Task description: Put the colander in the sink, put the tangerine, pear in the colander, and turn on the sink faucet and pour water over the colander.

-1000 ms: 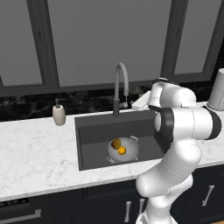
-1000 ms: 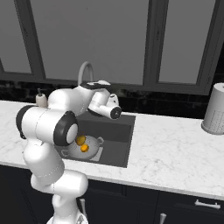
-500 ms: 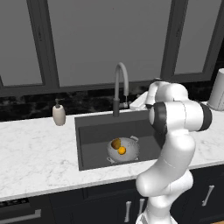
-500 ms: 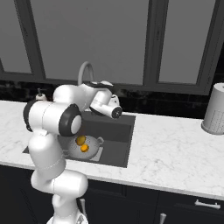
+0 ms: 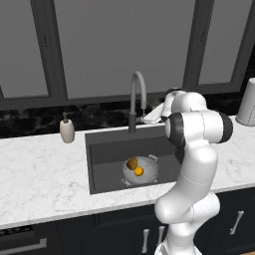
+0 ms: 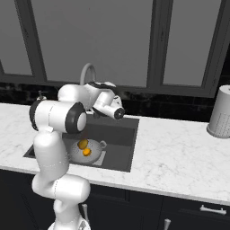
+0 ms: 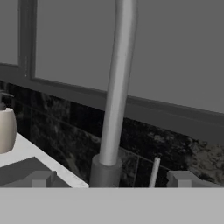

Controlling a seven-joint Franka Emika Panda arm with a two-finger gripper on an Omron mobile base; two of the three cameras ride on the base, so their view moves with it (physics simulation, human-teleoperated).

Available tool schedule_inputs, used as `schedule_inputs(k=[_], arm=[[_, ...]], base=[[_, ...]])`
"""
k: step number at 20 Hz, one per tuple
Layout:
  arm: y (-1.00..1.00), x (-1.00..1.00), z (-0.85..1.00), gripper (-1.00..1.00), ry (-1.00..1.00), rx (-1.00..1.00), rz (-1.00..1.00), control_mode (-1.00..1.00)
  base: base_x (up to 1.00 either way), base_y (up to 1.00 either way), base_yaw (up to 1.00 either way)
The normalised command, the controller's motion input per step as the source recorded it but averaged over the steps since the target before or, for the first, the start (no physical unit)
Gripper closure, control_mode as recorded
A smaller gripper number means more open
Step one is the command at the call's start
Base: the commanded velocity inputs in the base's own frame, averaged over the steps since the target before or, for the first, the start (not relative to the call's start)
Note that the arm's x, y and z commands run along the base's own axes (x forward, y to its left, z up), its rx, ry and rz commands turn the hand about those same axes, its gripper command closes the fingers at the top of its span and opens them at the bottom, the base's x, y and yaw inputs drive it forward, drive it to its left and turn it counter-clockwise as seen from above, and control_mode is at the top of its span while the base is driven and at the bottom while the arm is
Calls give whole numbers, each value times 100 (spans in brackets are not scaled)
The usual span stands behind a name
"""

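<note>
One soap bottle [image 5: 66, 131] is standing on the left of the counter [image 5: 40, 179]. One silver colander [image 5: 141, 170] full of holes is sitting in the dark sink [image 5: 107, 149], holding one brownish pear [image 5: 132, 163] and one bright orange tangerine [image 5: 139, 171]. One tall grey faucet [image 5: 136, 99] is rising behind. The gripper [image 5: 149, 117] is hanging wide open and empty just right of the faucet, up behind the colander.

Silver perforated metal colanders [image 5: 141, 170]: one
Bright orange tangerines [image 5: 139, 171]: one
Dull brownish-golden pears [image 5: 132, 163]: one
Dark grey rectangular sinks [image 5: 107, 149]: one
Tall grey gooseneck faucets [image 5: 135, 99]: one
Cream soap pump bottles [image 5: 66, 129]: one
Pale grey cylindrical canisters [image 6: 219, 112]: one
White robot arms [image 5: 191, 164]: one
</note>
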Motion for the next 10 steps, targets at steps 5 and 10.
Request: schedule_inputs(k=[5, 10], arm=[[4, 30, 0, -100, 0, 0, -3, -100], [1, 24, -7, -100, 0, 0, -2, -100]], base=[[0, 0, 0], [0, 0, 0]])
